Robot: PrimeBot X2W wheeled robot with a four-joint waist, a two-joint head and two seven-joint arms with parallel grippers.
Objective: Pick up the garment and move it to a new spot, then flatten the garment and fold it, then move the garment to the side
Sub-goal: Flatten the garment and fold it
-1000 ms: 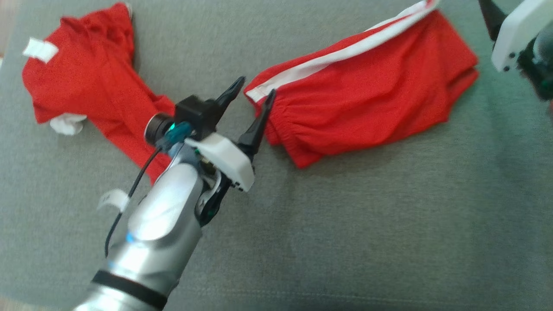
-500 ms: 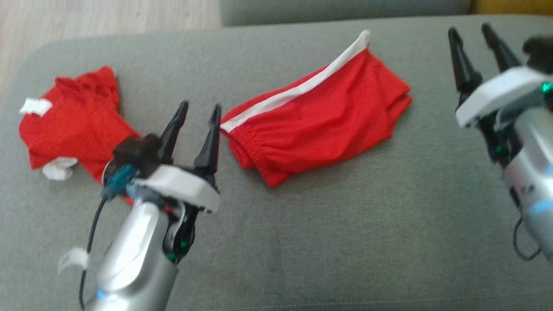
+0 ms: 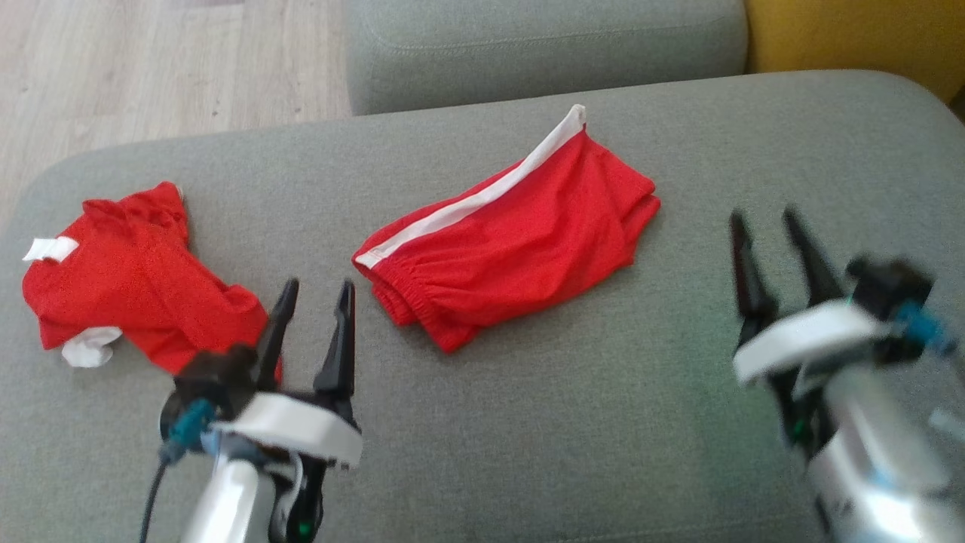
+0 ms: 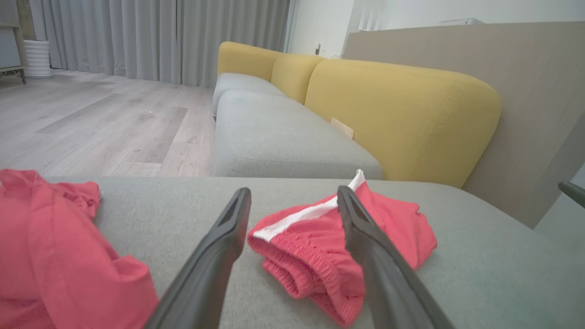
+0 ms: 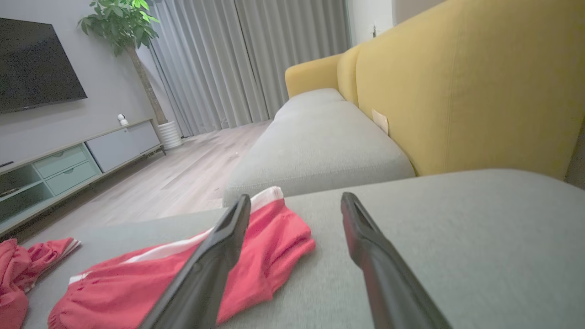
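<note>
The grey cushion (image 3: pixel 528 422) is rough, dull woven cloth. On it, the folded shorts (image 3: pixel 520 249) are soft red cloth with a smooth white stripe (image 3: pixel 467 209). The crumpled red garment (image 3: pixel 136 294) on the cushion is soft cloth too. Above the cushion, the left claw (image 3: pixel 320 285) and right claw (image 3: pixel 763 216) have dull dark plastic fingers (image 3: pixel 337 347). Past the cushion, the floor (image 3: pixel 151 68) is pale, smooth wood.
</note>
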